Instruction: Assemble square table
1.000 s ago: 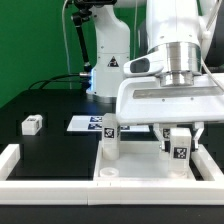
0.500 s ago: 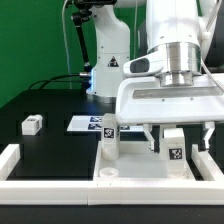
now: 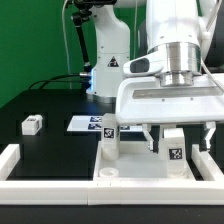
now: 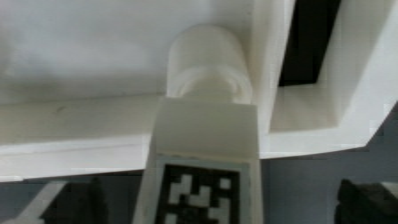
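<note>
— Handling of the leg (image 3: 176, 143) under the gripper (image 3: 180, 133)?

— Looks rigid, light, smooth white plastic; probably slippery on its flat faces. Best taken across the two plain sides, above the tag, well clear of the socket end.

— Whereabouts?

— Standing upright at the square table (image 3: 140, 168) slab's corner nearest the exterior view's right, seated in or over that corner socket; cannot tell how deep. Second leg (image 3: 109, 138) upright at the slab's diagonally opposite corner. Third leg (image 3: 32, 125) lying apart on the black table (image 3: 50, 105).

— Tool state?

— Jaws spread wide, fingers (image 3: 151, 134) flanking the leg, not pressing it.

— Changed since a second ago?

— Fingers then clamped on the leg; now parted, released. Leg shifted slightly left, slab unmoved.
</note>
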Robot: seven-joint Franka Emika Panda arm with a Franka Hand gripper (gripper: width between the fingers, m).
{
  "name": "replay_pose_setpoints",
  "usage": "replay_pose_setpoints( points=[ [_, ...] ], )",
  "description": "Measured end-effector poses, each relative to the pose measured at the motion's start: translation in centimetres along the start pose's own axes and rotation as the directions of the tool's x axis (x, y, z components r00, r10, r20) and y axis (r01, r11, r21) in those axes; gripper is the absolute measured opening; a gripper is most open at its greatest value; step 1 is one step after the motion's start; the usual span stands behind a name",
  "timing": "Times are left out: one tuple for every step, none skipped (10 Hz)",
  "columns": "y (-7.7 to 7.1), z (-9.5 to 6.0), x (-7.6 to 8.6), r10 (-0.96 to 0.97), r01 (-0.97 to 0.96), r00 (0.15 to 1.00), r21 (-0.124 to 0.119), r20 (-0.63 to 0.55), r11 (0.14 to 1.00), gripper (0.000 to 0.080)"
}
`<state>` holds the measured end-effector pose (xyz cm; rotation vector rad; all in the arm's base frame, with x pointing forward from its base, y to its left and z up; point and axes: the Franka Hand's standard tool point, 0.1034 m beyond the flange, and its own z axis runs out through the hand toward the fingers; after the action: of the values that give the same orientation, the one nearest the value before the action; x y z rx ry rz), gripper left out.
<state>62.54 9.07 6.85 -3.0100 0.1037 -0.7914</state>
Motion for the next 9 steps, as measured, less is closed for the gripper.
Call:
replay_pose_setpoints(
  points=[
    [0.0,0.0,0.0,0.0,0.0,1.0,0.0,0.0,1.0,0.0649],
    [0.0,-0.4,0.4,0.001,-0.001,1.0,0.005,0.031,1.0,0.0649],
    [0.1,-1.3,1.2,0.008,-0.009,0.998,0.014,0.066,1.0,0.0649],
    [0.5,-1.6,1.9,0.008,-0.009,0.998,0.014,0.056,1.0,0.0649],
    [0.7,-1.4,1.8,0.011,-0.012,0.997,0.013,0.072,1.0,0.0649],
    [0.7,-1.2,1.5,0.015,-0.017,0.989,0.016,0.148,1.0,0.0649],
    [1.0,-1.1,1.7,0.023,-0.029,0.973,0.02,0.231,0.999,0.0649],
    [1.2,-1.0,1.9,0.03,-0.04,0.953,0.025,0.302,0.999,0.0649],
    [1.3,-0.9,1.8,0.038,-0.052,0.931,0.027,0.362,0.998,0.0649]
  ],
)
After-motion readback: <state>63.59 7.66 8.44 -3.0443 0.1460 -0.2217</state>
